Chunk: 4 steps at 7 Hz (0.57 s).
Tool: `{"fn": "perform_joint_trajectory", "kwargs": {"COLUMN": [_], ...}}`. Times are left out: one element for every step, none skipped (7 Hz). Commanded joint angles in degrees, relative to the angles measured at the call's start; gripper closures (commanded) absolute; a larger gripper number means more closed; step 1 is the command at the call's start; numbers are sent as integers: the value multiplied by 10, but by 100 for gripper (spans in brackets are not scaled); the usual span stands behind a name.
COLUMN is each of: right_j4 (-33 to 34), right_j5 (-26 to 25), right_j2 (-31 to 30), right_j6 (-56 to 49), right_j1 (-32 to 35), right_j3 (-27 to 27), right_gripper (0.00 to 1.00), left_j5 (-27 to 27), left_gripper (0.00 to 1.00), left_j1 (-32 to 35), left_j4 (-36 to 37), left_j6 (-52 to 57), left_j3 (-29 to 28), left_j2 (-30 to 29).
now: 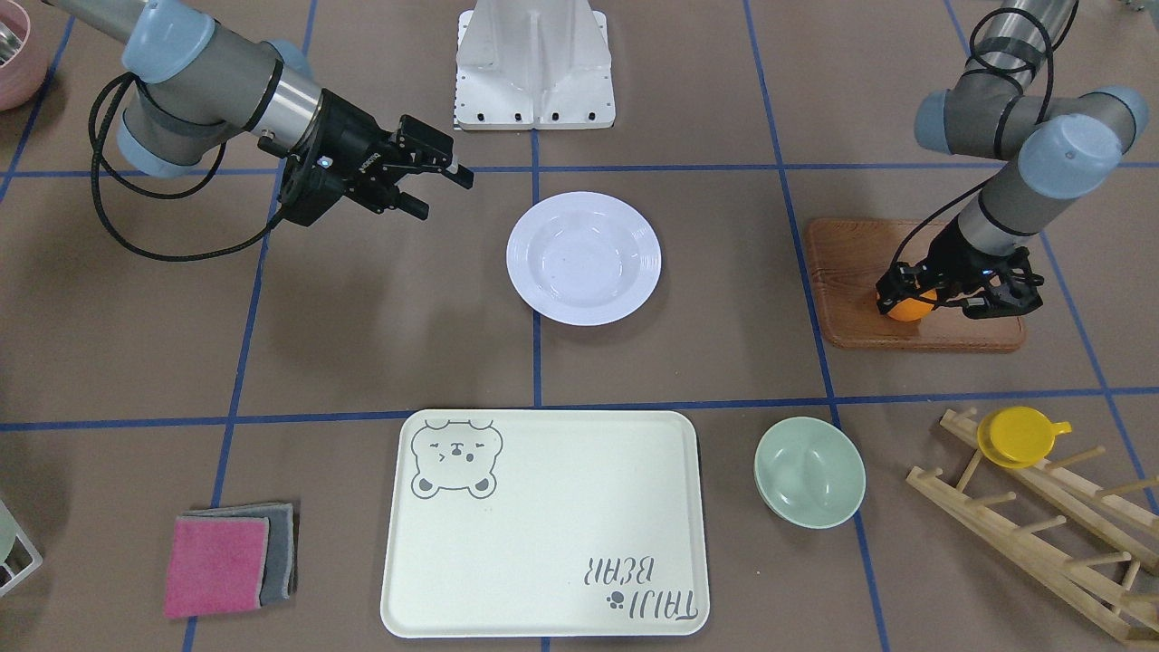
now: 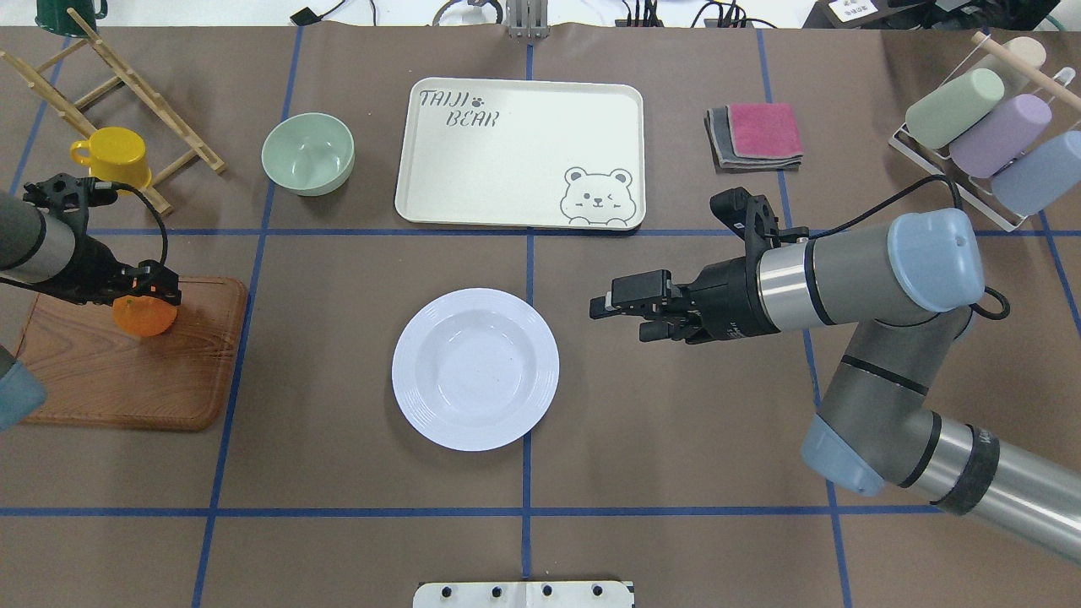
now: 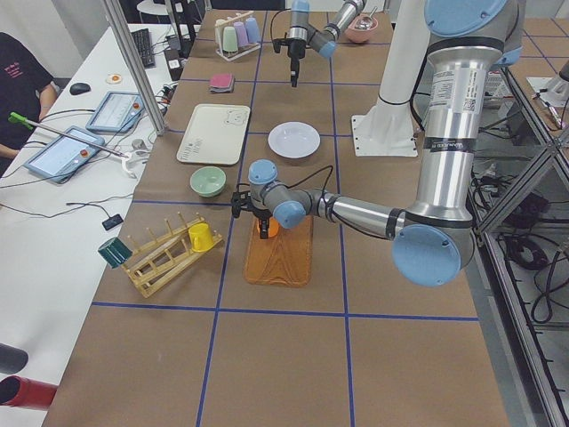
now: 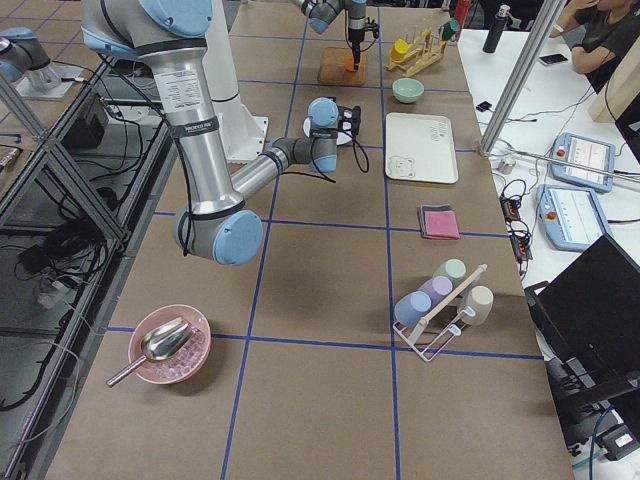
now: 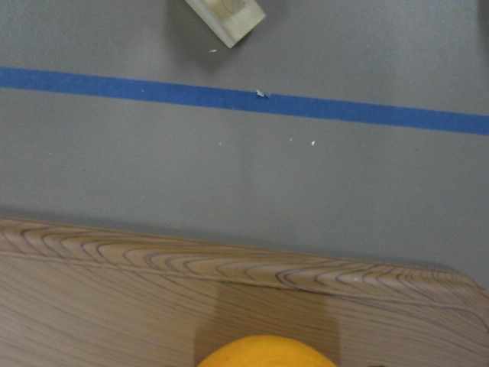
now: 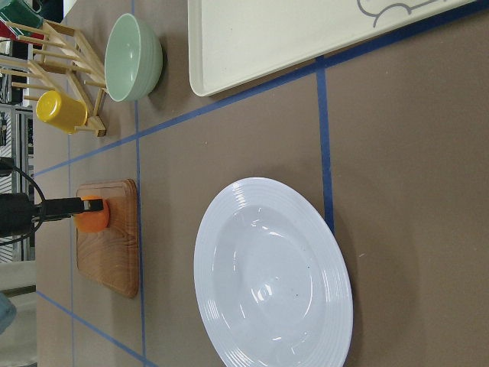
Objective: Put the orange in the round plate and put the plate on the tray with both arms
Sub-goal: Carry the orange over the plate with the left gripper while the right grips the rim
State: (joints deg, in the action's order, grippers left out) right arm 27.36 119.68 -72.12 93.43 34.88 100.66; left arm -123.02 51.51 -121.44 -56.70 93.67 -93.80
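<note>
Orange [image 2: 145, 317] sits between the left pincer's closing fingers over the wooden board [image 2: 127, 380], while the right pincer [image 2: 623, 317] hangs spread beside the round plate [image 2: 475, 368] on the worktop [image 2: 676, 439].

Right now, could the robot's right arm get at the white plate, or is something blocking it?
Probably yes: the right gripper hangs open beside the round plate, apart from it, and nothing stands between them.

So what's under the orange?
The brown wooden board is under the orange, which the left gripper is closing on. The spot right beneath the orange is hidden, so I cannot tell if they touch.
</note>
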Motion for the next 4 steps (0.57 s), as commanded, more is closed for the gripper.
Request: {"fn": "perform_joint_trajectory", "kwargs": {"right_j4": [-29, -79, -131, -146], "right_j5": [-50, -74, -94, -110], "right_j2": [2, 23, 29, 45], "right_j6": [2, 4, 8, 17], "right_j1": [-13, -22, -27, -33], "right_j3": [-13, -57, -90, -112], "right_gripper": [0, 0, 0, 1], "left_j5": [-3, -2, 1, 8], "left_gripper": [27, 27, 27, 27], "left_j1": [0, -4, -17, -51], "left_j4": [36, 66, 97, 110], "left_j6": [-1, -27, -76, -130], "left_j3": [37, 72, 97, 103], "left_j2": [-6, -16, -50, -84]}}
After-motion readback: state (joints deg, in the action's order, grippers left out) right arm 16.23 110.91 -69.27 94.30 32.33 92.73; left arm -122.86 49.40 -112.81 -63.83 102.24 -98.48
